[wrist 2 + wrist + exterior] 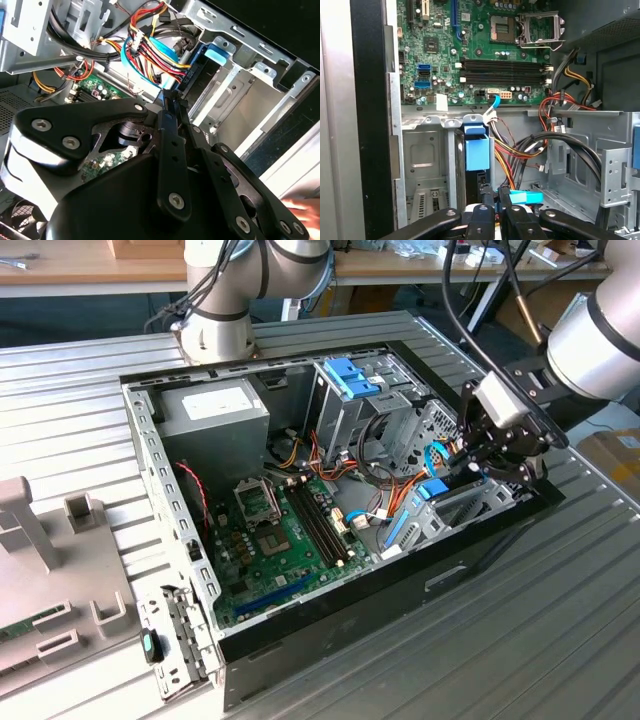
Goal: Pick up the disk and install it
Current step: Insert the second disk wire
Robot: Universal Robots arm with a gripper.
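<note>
— Nearest: black gripper (491,200) linkage, fingertips drawn close on the edge of the disk (476,150). Gripping or just touching?

— Looks clamped on it; fingers (170,102) nearly together, thin edge between them. Standing on edge just ahead of the tips, blue tab up, partly down in the grey drive bay (422,165).

— Seated yet?

— Probably not; tab sticks above the bay rim. Pickup done, insertion under way.

— Beyond?

— Bundled cables (520,155) beside, then motherboard (470,45) farther on.
</note>
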